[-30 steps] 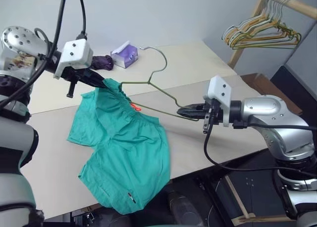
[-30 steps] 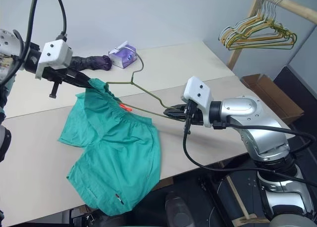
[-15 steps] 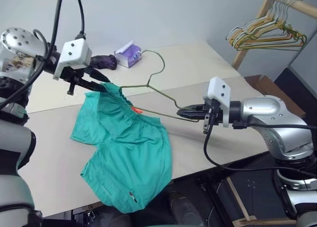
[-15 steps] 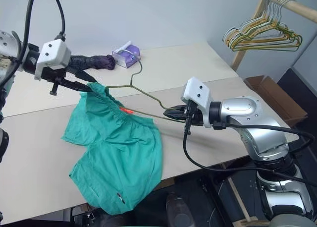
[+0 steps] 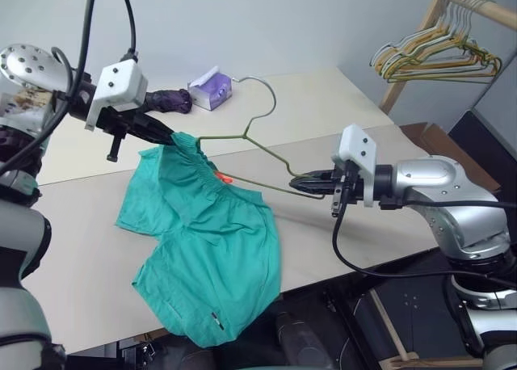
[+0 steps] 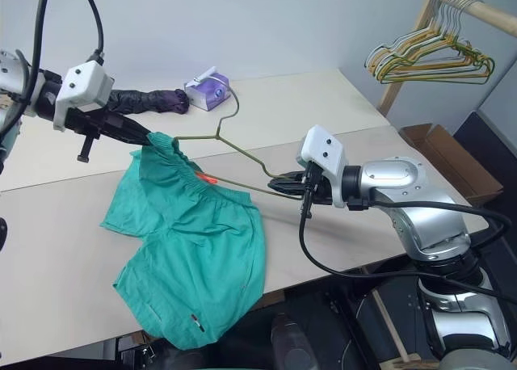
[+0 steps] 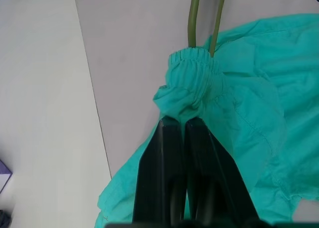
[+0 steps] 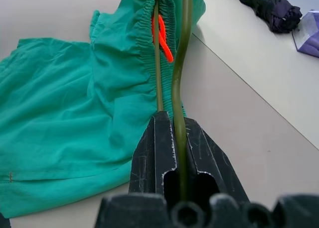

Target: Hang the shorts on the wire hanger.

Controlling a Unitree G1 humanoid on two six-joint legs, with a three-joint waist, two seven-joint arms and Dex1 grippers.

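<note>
The teal shorts (image 5: 210, 241) lie spread on the table, one leg drooping over the near edge. My left gripper (image 5: 168, 137) is shut on a bunched part of the elastic waistband (image 7: 192, 96) and lifts it slightly. The olive wire hanger (image 5: 266, 154) stretches between my hands. Its left end is tucked inside the waistband beside the orange tag (image 8: 162, 36), and its hook (image 5: 262, 83) points away from me. My right gripper (image 5: 300, 184) is shut on the hanger's right corner, with the wire (image 8: 179, 88) running out between its fingers (image 8: 154, 148).
A dark folded umbrella (image 5: 166, 101) and a purple tissue box (image 5: 208, 89) lie at the table's far side. A bunch of coloured hangers (image 5: 432, 55) hangs on a wooden rack at the right. A cardboard box (image 6: 428, 144) sits on the floor beyond the table's right edge.
My left fingers parted a little half a second ago and have closed again on the waistband. The right gripper and the hanger have kept still.
</note>
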